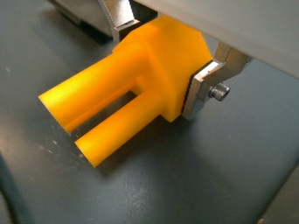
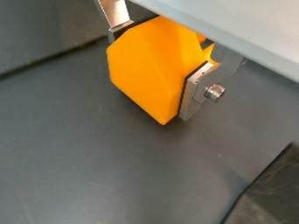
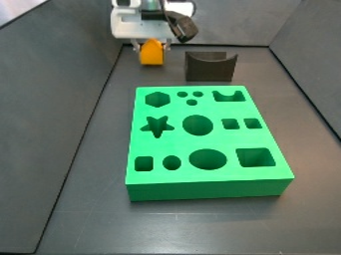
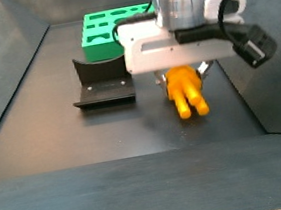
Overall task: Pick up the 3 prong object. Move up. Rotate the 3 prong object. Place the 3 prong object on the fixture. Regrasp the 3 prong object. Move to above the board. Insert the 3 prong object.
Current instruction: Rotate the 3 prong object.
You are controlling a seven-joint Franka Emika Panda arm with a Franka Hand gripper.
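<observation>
The 3 prong object is an orange-yellow block with long round prongs; two of them show in a wrist view. My gripper is shut on its block end, with one silver finger flat against a side. In both side views the 3 prong object lies low over the dark floor under the gripper, prongs held level. The fixture stands beside the gripper and apart from it. The green board with its cut-outs lies further off.
Dark walls ring the floor: a sloping one runs along the board's side, and another rises close to the gripper. The fixture sits to one side of the gripper.
</observation>
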